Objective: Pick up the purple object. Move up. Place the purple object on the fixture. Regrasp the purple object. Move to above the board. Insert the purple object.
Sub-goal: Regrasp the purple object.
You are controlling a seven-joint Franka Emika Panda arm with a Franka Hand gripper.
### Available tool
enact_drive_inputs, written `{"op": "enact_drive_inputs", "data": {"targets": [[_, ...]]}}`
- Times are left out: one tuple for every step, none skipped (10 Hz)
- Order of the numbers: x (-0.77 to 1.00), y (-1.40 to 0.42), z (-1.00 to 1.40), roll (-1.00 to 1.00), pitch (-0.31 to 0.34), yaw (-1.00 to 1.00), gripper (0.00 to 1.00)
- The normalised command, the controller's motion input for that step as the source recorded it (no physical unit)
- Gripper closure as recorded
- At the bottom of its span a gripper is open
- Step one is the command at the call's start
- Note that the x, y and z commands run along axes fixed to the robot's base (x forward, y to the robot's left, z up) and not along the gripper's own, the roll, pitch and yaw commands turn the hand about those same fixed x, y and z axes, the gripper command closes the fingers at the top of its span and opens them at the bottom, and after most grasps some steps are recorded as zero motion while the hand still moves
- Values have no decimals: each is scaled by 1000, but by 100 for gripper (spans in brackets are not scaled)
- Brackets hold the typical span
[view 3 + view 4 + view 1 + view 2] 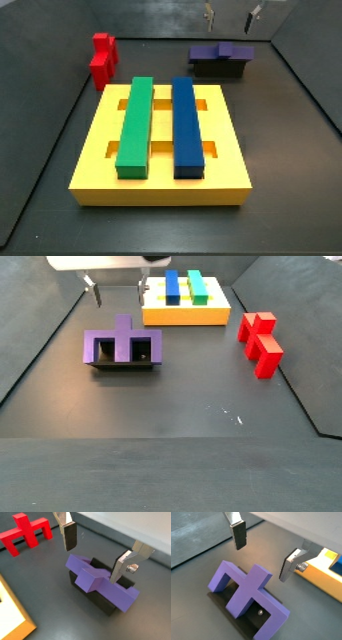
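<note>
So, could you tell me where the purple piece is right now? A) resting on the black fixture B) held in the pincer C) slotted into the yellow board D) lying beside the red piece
A: the purple piece sits on the fixture, with the open pincer empty above it.

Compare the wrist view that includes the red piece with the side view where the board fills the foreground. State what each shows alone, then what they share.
Only the wrist view: part of the open gripper's white body. Only the side view: the green bar and the blue bar lying on the board, seen whole. Both: the purple object resting on the fixture, the gripper above it, and the red piece.
</note>
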Motion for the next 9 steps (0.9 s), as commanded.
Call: {"op": "enact_drive_inputs", "data": {"targets": [[-23, -129, 0, 1000, 0, 74, 0], [0, -223, 0, 1000, 0, 0, 0], [0, -174, 0, 1000, 0, 0, 0], [0, -151, 0, 1000, 0, 0, 0], [-31, -137, 0, 1000, 0, 0, 0], [-29, -140, 0, 1000, 0, 0, 0], [0, -174, 0, 1000, 0, 0, 0], [0, -143, 0, 1000, 0, 0, 0], [0, -137, 0, 1000, 6, 0, 0]]}}
